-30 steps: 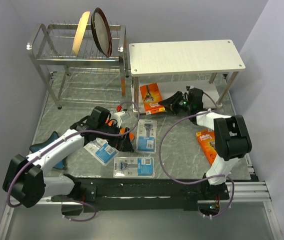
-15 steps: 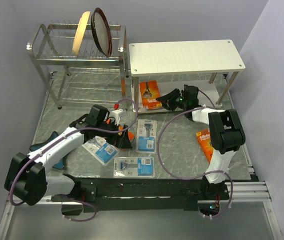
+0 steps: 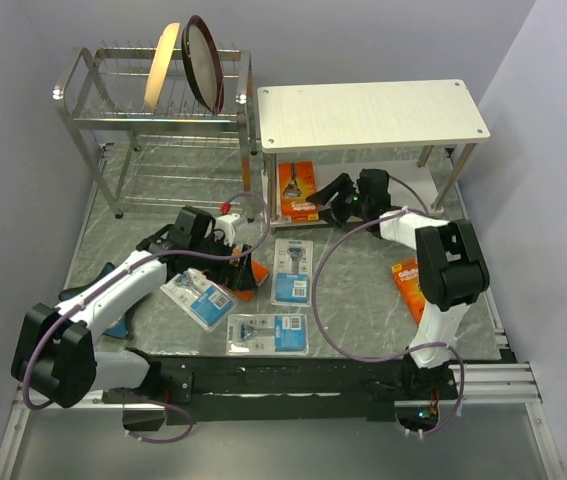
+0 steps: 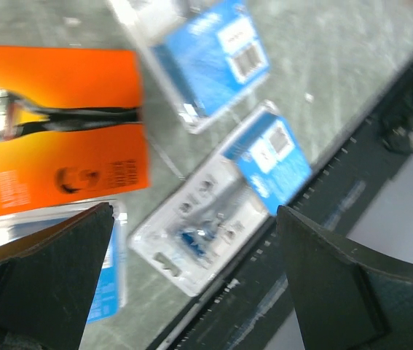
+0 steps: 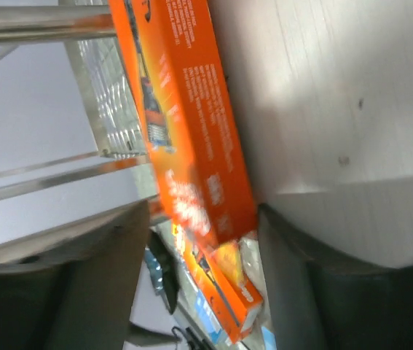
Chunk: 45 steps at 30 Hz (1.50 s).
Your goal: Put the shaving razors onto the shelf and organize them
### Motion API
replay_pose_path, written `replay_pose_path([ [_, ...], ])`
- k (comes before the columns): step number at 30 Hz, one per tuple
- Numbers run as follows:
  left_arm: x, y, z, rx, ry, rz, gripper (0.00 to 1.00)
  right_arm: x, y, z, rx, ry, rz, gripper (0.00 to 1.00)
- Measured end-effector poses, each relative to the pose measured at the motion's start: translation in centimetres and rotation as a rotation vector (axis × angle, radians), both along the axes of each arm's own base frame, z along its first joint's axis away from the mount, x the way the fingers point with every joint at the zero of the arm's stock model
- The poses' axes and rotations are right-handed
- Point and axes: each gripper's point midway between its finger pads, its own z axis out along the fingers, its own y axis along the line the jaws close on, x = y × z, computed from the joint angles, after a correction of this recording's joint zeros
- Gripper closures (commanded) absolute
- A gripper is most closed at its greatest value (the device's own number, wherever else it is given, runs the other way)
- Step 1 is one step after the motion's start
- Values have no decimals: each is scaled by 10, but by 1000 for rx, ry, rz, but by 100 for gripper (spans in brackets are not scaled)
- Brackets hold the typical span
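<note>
Left claw (image 4: pixel 191 219) spread wide over a blue pack (image 4: pixel 199 233) on the counter (image 4: pixel 323 58). Right claw (image 5: pixel 202 219) spread, seemingly loose around the orange pack (image 5: pixel 184 124) at the shelf's (image 3: pixel 373 112) nine o'clock.

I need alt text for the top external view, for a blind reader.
The right gripper reaches into the shelf, beside an orange razor pack on its lower tier. The open left gripper hovers over packs scattered on the table.

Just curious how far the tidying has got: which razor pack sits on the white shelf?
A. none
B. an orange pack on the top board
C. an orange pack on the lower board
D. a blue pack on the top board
C: one orange razor pack lies on the white shelf's lower board, close by the right gripper.
</note>
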Motion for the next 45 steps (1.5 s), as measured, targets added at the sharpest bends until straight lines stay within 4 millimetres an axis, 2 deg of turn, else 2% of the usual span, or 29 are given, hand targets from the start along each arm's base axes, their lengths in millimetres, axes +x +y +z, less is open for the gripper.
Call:
replay_pose_path([
  [6,18,22,-2,58,-19,97,1,-21,-17,12,-118,-19,19,30],
  [9,31,38,5,90,-69,172,1,-46,-29,25,-202,-70,61,31],
  [12,49,64,12,126,-133,295,1,-76,-39,35,-301,-163,135,31],
  [15,64,93,8,160,-154,417,1,-106,-40,26,-387,-210,236,30],
  [18,72,112,2,196,-152,480,1,-134,-25,13,-444,-241,376,30],
  [20,76,119,-2,214,-150,489,7,-151,-6,11,-470,-286,484,30],
  [22,79,125,-10,229,-126,489,18,-165,13,16,-483,-349,572,30],
  [24,85,134,-20,250,-76,483,24,-177,30,24,-476,-407,641,30],
  [26,95,139,-29,267,-34,475,30,-179,37,32,-471,-443,668,30],
  [30,110,149,-53,271,49,459,37,-176,38,39,-479,-478,673,30],
  [38,116,152,-79,248,149,438,42,-179,36,49,-476,-501,667,30],
  [45,119,152,-92,196,219,459,52,-180,36,49,-471,-501,671,30],
])
